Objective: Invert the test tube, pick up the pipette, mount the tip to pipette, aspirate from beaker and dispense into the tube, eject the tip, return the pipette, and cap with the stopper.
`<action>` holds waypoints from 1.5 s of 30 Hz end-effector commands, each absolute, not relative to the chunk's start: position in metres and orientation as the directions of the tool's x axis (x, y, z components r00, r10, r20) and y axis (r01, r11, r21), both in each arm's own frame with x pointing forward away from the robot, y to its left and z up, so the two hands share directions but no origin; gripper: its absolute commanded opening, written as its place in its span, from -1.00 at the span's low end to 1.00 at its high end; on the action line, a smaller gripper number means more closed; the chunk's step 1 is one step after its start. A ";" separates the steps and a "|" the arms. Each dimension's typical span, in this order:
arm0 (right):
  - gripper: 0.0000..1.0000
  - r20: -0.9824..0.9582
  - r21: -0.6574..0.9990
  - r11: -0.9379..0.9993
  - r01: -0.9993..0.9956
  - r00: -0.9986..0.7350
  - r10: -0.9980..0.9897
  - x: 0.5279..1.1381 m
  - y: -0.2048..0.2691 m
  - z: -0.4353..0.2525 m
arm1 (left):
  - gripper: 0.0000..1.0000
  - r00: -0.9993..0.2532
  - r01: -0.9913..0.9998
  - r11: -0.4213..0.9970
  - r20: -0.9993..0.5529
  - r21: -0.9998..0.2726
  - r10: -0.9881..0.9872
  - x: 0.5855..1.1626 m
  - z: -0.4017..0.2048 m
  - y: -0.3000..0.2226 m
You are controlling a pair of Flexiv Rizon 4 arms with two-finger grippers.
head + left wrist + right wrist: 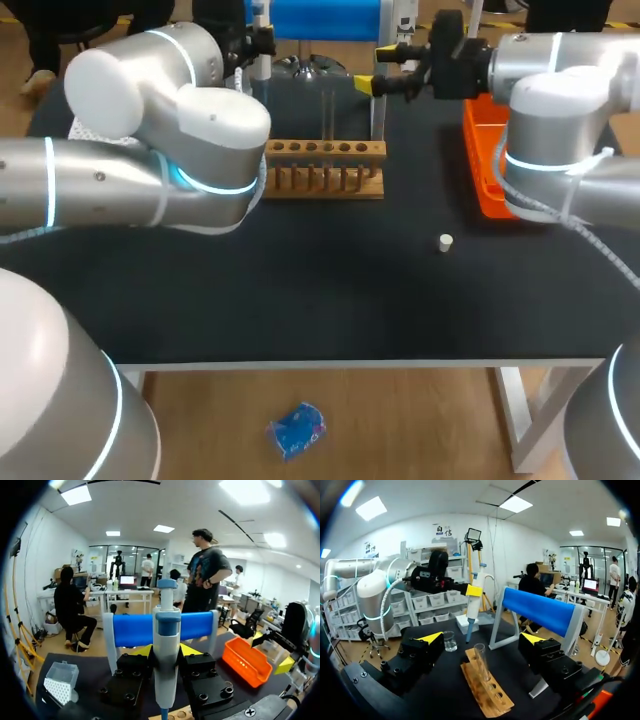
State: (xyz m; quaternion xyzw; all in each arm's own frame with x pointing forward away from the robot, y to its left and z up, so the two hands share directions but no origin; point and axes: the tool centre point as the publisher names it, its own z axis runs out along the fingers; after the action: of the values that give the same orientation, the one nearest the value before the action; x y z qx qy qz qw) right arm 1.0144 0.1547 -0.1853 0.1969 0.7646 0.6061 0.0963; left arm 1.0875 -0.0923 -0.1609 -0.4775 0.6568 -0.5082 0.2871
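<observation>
The black table (300, 295) bears a wooden rack (325, 172), orange tray (482, 170), white stopper (445, 241).

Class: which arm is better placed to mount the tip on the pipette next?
Left. Its hand grips the pipette, with the tip box beside it; the right hand is open and empty.

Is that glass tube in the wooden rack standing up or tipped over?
Upright. The tube stands straight in a hole of the rack, open end up.

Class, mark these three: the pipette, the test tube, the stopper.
pipette (166, 670), left wrist view, on its pale body.
test tube (482, 662), right wrist view, on its glass wall.
stopper (445, 241), head view, on its top.
</observation>
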 end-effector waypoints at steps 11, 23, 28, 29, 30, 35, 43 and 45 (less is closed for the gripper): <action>1.00 0.102 0.953 0.227 0.202 -0.917 0.386 1.053 0.181 -0.190 | -1.00 -0.220 -0.410 0.021 0.076 -0.912 -0.973 1.126 -0.162 -0.084; 1.00 0.101 0.949 0.245 0.201 -0.924 0.368 1.071 0.194 -0.188 | -1.00 -0.192 -0.440 0.025 0.067 -0.897 -0.979 1.145 -0.163 -0.076; 1.00 0.086 0.945 0.260 0.199 -0.918 0.388 1.073 0.197 -0.188 | -1.00 -0.183 -0.450 0.027 0.063 -0.893 -0.981 1.148 -0.165 -0.076; 1.00 0.086 0.945 0.260 0.199 -0.918 0.388 1.073 0.197 -0.188 | -1.00 -0.175 -0.457 0.030 0.057 -0.889 -0.983 1.148 -0.165 -0.076; 1.00 0.086 0.945 0.260 0.199 -0.918 0.388 1.073 0.197 -0.188 | -1.00 -0.173 -0.457 0.030 0.055 -0.889 -0.983 1.148 -0.166 -0.076; 1.00 0.086 0.945 0.260 0.199 -0.918 0.388 1.073 0.197 -0.188 | -1.00 -0.157 -0.470 0.039 0.040 -0.882 -0.987 1.149 -0.167 -0.076; 1.00 0.086 0.945 0.260 0.199 -0.918 0.388 1.073 0.197 -0.188 | -1.00 -0.158 -0.484 0.053 0.028 -0.874 -0.987 1.156 -0.171 -0.074; 1.00 0.086 0.945 0.260 0.199 -0.918 0.388 1.073 0.197 -0.188 | -1.00 -0.152 -0.491 0.054 0.025 -0.869 -0.988 1.159 -0.171 -0.073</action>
State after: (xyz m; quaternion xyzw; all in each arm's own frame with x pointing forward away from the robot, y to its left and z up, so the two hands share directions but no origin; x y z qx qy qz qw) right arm 1.0728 0.1979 -0.1889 0.1860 0.7887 0.5802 0.0826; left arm 1.1515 -0.0720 -0.1732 -0.5643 0.6494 -0.3953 0.3219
